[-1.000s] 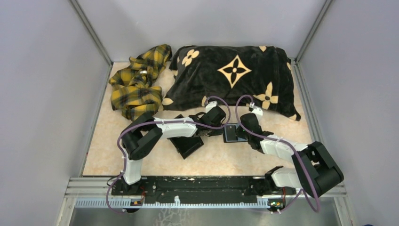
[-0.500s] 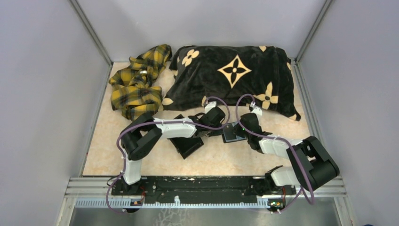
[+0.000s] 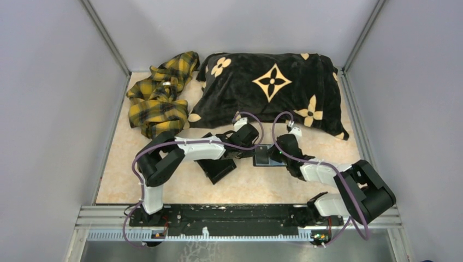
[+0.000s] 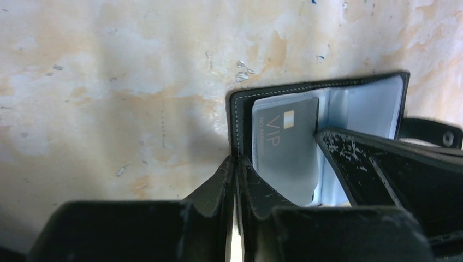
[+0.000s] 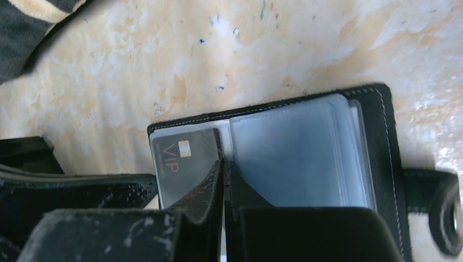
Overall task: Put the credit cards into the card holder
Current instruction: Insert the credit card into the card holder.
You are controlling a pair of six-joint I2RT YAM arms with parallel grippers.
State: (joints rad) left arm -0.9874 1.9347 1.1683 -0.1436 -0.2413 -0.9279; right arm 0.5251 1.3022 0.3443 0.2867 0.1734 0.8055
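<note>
The left gripper (image 4: 235, 169) is pinched narrowly on the left edge of the card holder (image 4: 377, 103); the closed, empty right gripper (image 5: 224, 166) is pressed on the credit card (image 5: 177, 164) in its left sleeve; by a skewed push the card could be buckled.

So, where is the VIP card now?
In the right wrist view the VIP card lies in the left half of the open card holder, beside the tips of the shut right gripper. From above, that holder sits mid-table, before the black pillow.

Soft even light; blurred foregrounds
</note>
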